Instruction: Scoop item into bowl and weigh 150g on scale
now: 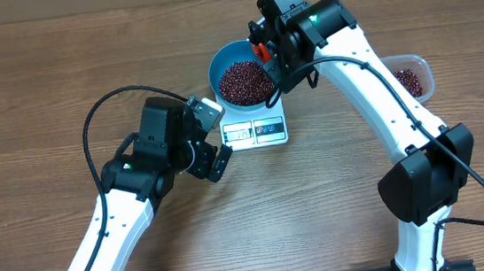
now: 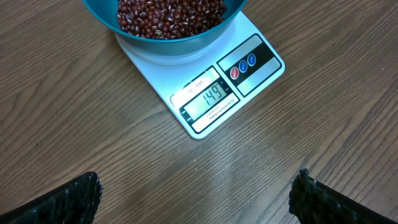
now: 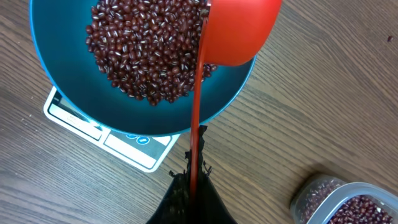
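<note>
**Beans in the blue bowl on the scale, scoop held over the rim**

We find the beans heaped in the blue bowl, a dark red-brown mound covering the bottom and part of the wall. The bowl sits on the white scale, toward its far end. The display and the button panel beside it are uncovered at the near end. From the left wrist view we read 149 on the display.

A red scoop hangs over the bowl's right rim, turned so its handle shows edge-on. We cannot tell whether anything is in its cup. The right gripper is clamped tight on the lower end of that handle.

The left gripper is near the display end of the scale, apart from it. Its fingers are spread wide with only bare wood between them, and it holds nothing.

Well off to the right, apart from the scale, a clear plastic tub holds more of the same beans. Everything rests on a wood-grain table.
</note>
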Available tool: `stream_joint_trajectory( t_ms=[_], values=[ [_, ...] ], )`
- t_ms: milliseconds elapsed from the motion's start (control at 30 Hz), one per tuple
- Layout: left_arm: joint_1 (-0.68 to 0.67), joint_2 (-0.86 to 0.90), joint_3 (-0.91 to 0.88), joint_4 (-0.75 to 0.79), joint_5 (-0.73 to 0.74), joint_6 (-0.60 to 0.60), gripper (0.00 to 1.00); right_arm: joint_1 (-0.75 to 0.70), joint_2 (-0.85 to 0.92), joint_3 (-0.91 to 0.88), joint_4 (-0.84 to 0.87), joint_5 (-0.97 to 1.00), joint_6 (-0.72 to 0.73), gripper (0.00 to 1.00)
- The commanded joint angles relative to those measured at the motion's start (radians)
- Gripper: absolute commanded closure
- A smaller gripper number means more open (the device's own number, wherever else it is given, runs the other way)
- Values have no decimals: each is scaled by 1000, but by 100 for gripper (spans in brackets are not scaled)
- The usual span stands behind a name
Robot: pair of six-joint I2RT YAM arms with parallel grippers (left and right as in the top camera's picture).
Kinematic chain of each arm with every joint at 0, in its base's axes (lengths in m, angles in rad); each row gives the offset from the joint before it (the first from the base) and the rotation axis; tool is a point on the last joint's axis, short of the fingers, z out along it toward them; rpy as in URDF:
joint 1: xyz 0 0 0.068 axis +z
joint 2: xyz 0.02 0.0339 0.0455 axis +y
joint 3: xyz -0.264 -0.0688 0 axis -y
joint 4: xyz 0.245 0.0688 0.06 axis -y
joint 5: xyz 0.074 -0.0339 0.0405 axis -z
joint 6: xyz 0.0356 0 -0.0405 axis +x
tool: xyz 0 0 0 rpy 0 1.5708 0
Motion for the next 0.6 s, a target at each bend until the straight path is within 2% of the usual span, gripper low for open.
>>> stream_joint_trajectory(
  t_ms=[0,567],
  values=[
    [3,6,-2,1,-6,-11,0,8,-46,40,7,19,-7,96],
    [3,6,-2,1,-6,-11,0,3,-46,40,5,-51,-6,96]
  ],
)
